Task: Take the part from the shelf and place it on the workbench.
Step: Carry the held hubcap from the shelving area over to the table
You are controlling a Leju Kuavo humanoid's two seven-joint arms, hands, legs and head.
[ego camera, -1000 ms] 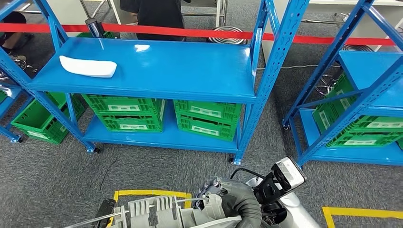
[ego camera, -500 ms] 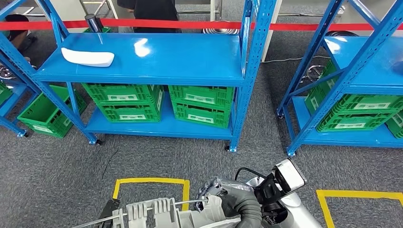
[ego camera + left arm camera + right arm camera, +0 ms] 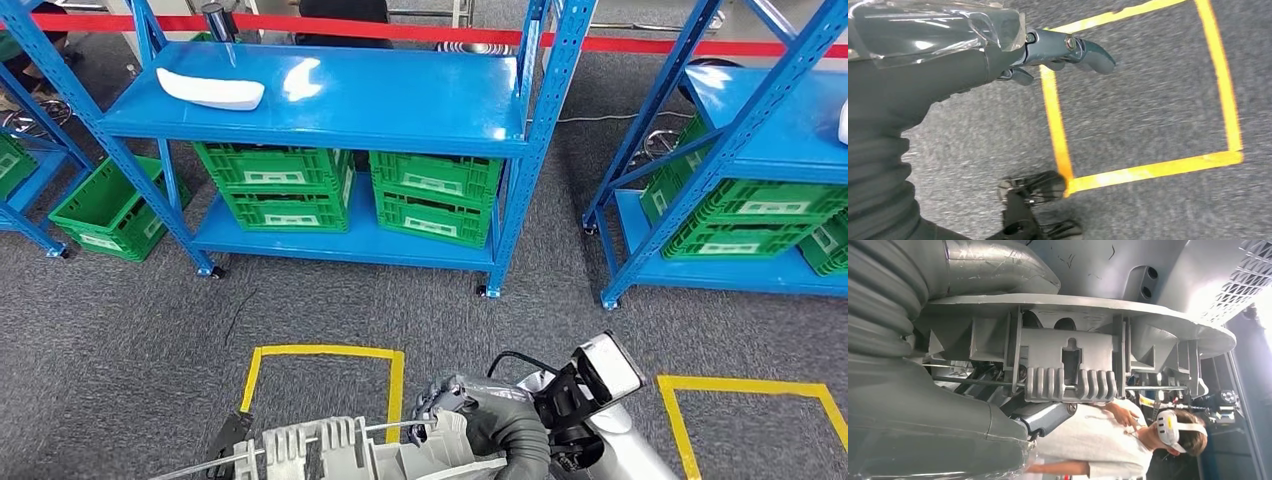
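Grey fingers [image 3: 1045, 416] of your right hand [image 3: 452, 405] are clamping under the ribbed grey part [image 3: 1068, 360], carrying it low in front of the body, well apart from the blue shelf [image 3: 400, 100]. Moulded plastic, so probably stiff and light, but long and likely levering on the grip; you're best holding its ribbed middle. Left hand [image 3: 1058, 50] is hanging loose-fingered over yellow floor tape [image 3: 1058, 130], grasping nothing. White curved piece [image 3: 210, 88] is lying on the shelf

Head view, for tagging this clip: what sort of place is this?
Probably a warehouse or factory test area: blue steel shelving with green plastic crates, yellow taped floor squares, and a red barrier tape behind.
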